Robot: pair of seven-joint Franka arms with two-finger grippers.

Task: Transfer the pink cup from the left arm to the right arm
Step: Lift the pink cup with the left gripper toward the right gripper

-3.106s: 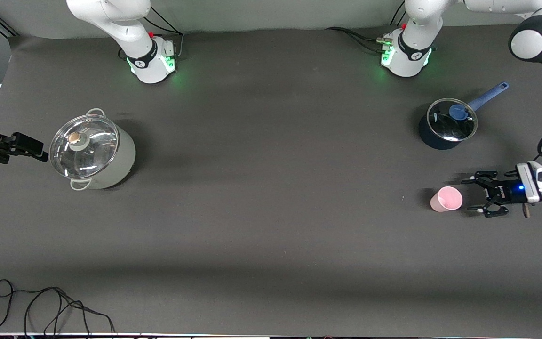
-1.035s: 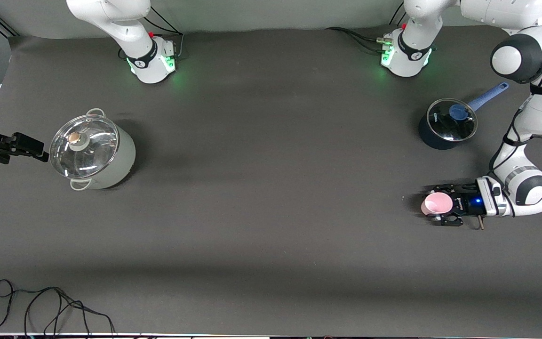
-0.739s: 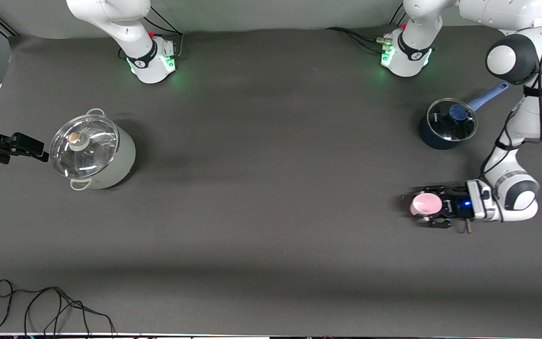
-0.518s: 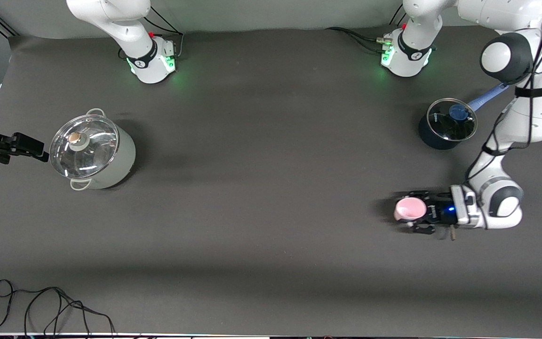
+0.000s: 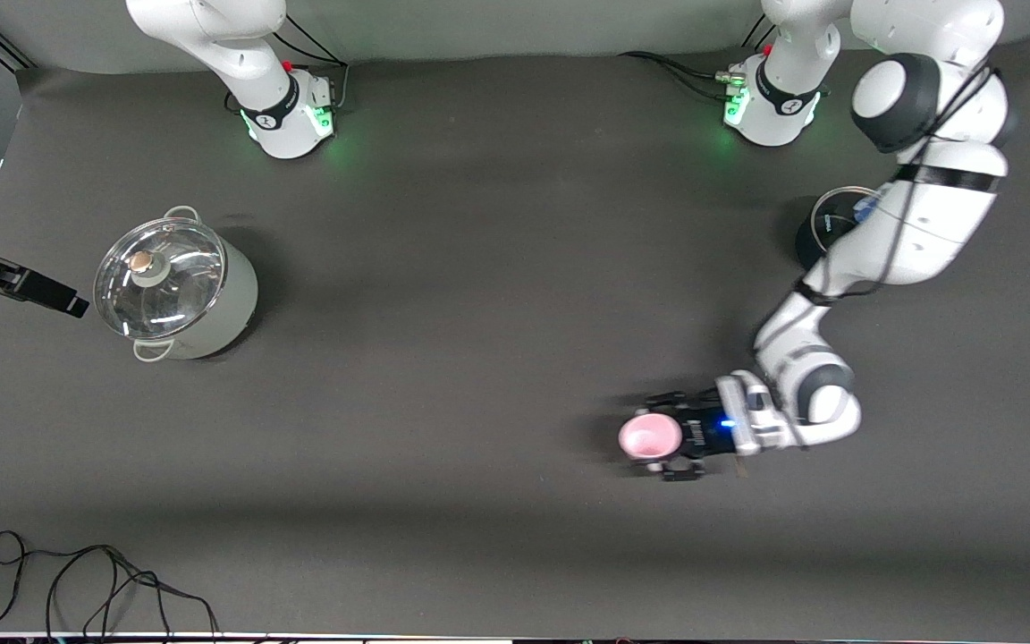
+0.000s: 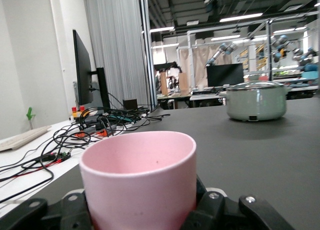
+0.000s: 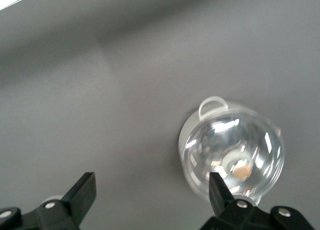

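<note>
Dark grey matting covers the whole table [image 5: 479, 313], with both arm bases standing along its far edge and a loose black cable [image 5: 95, 581] curled at the near edge toward the right arm's end. Over the mat, toward the left arm's end, the left gripper [image 5: 669, 436] is clamped on the pink cup [image 5: 650, 436], one finger on each side of its wall; the cup is upright with its open mouth facing up, and from the left wrist view its pale pink rim [image 6: 139, 152] fills the foreground between the black fingers [image 6: 227, 210]. A dark saucepan [image 5: 823, 234] sits partly hidden under the left arm's forearm, closer to that arm's base than the cup is. At the right arm's end stands a pale green stockpot [image 5: 177, 286] with a glass lid and a round knob. The right gripper [image 5: 32, 291] hangs just beside that pot at the table's edge, already turning, its fingers [image 7: 82, 195] spread wide apart with nothing between them, looking down on the pot's lid [image 7: 235, 155].
</note>
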